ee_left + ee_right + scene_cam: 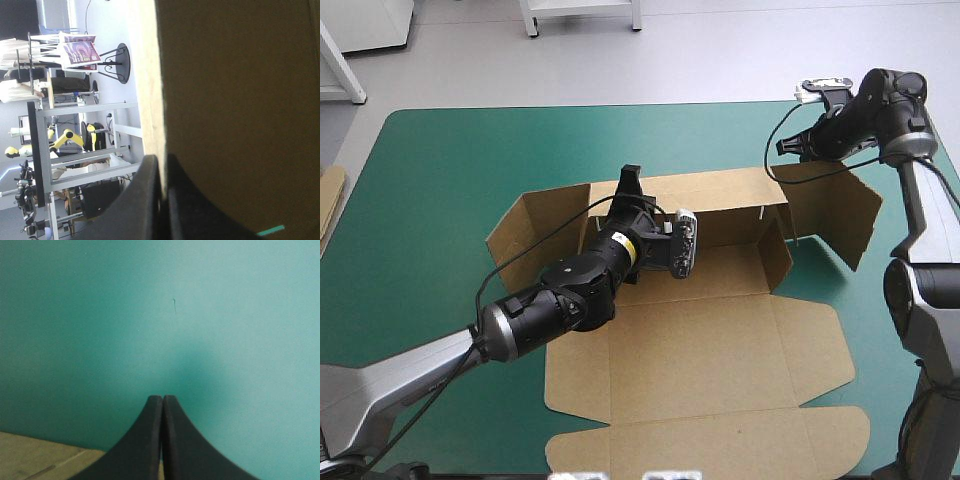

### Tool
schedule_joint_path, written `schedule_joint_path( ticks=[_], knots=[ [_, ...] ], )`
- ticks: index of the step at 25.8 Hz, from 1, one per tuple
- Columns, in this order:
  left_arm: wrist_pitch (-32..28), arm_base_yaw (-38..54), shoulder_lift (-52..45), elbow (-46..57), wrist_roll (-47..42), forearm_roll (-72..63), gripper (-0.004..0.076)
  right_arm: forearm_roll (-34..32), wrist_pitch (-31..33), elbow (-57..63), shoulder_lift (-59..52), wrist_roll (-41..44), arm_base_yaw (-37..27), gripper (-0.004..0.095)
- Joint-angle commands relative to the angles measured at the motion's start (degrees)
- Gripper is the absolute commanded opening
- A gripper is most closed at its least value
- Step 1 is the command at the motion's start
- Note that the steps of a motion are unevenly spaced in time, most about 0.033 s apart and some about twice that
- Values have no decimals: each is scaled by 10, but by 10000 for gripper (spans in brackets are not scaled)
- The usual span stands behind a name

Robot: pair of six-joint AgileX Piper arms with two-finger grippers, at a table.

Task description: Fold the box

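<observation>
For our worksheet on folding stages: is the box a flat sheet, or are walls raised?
Partly raised. On the box the far wall stands upright, the left claw shut on its top edge; the near panels lie flat.

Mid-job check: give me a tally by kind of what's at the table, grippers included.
box: 1
grippers: 2 (left gripper, right gripper)
spare board at the table's left edge: 1
Total: 4

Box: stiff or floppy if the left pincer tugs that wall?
Likely stiff in panels, hinging at creases: the box has its lid flat, walls standing. Probably light: the left pincer holds one wall by its thin edge.
</observation>
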Motion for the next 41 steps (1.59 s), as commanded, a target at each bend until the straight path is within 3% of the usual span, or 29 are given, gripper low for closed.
schedule_joint_path(
  ticks=[1,19,25,29,33,38,41],
  knots=[
    [9,-4,-19,-17,-3,12,-9,16,3,26,-71,-12,-2,-17],
    [9,-4,-19,-17,-2,13,-8,89,1,239,-216,-69,-2,-19],
    [8,-4,-19,-17,-2,13,-9,98,-89,370,-315,-108,-2,-17],
    [5,-4,-19,-17,-2,13,-8,180,-167,485,-388,-207,-2,-17],
    [5,-4,-19,-17,-2,13,-9,214,-188,526,-409,-277,-2,-14],
    [6,-4,-19,-17,-2,12,-8,210,-179,526,-409,-299,-2,61],
    [6,-4,-19,-17,-2,12,-9,207,-154,526,-409,-311,-2,175]
  ],
)
